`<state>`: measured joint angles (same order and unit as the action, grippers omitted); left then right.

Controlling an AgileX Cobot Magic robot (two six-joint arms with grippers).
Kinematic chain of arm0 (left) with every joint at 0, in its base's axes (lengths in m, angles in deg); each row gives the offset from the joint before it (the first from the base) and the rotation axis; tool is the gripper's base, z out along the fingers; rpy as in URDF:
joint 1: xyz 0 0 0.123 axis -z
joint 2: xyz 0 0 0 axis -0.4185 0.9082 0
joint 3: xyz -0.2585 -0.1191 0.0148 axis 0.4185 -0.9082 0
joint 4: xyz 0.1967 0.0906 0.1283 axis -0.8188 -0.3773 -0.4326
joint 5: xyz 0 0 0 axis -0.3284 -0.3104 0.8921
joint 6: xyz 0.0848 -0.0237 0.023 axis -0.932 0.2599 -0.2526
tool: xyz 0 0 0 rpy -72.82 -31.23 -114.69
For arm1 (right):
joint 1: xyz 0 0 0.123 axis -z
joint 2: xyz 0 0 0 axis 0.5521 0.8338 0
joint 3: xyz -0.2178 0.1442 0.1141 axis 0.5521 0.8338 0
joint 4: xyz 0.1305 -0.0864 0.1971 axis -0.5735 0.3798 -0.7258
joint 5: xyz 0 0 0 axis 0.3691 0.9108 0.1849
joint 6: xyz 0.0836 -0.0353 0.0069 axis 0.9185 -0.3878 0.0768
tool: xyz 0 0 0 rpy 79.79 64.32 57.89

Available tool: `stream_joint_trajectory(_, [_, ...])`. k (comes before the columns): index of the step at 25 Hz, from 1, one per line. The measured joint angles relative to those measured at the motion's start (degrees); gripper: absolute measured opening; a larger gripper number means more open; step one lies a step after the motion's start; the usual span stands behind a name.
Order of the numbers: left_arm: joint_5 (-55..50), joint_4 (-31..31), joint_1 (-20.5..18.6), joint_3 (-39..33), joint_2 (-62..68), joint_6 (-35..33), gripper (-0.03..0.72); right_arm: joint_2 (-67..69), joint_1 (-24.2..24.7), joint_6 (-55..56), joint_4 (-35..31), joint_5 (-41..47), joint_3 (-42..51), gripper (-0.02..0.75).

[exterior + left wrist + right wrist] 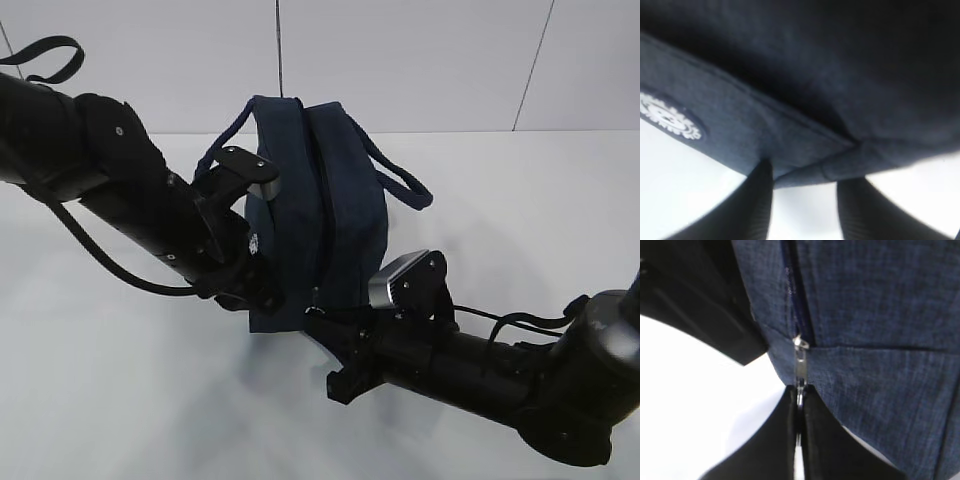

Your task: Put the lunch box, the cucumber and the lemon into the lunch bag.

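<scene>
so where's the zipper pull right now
In the right wrist view the zipper pull hangs at the lunch bag's near end, pinched in the right gripper.

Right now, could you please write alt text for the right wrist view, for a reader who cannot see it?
The right claw, seen close up, is shut on the silver zipper pull of the dark navy lunch bag. The zipper line runs up the fabric from the pull. A dark part of the other arm shows at upper left, above the white table.
</scene>
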<state>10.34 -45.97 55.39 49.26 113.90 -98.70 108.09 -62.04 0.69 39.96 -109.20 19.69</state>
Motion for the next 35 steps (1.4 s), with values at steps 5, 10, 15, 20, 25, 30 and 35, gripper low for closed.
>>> stream_joint_trajectory(5, [0.62, 0.23, 0.1, 0.0, 0.08, -0.45, 0.032, 0.0, 0.0, 0.11, -0.02, -0.13, 0.0, 0.0])
stream_joint_trajectory(10, [0.83, 0.23, 0.1, 0.0, 0.08, -0.59, -0.008, -0.3, 0.0, 0.32, -0.12, -0.22, 0.05, 0.0])
stream_joint_trajectory(15, [0.96, 0.46, 0.1, 0.0, 0.08, -0.59, -0.009, -2.57, 0.0, 1.06, 0.1, -0.01, 0.27, 0.0])
stream_joint_trajectory(20, [0.96, 1.3, 0.1, 0.0, 0.08, -0.59, -0.009, -4.31, 0.0, 1.5, 0.21, -0.01, 0.27, 0.0])
stream_joint_trajectory(25, [1.1, 1.67, 0.1, 0.0, -0.02, -0.59, -0.009, -5.92, 0.0, 1.85, 0.57, 0.22, 0.27, 0.0])
stream_joint_trajectory(30, [1.22, 2.08, 0.1, 0.0, -0.1, -0.59, -0.009, -7.57, 0.0, 2.98, 0.55, 0.69, 2.07, 0.0])
stream_joint_trajectory(35, [1.34, 2.08, 0.1, 0.0, -0.1, -0.59, -0.009, -9.07, 0.0, 3.19, -1.82, 0.69, 5.25, 0.0])
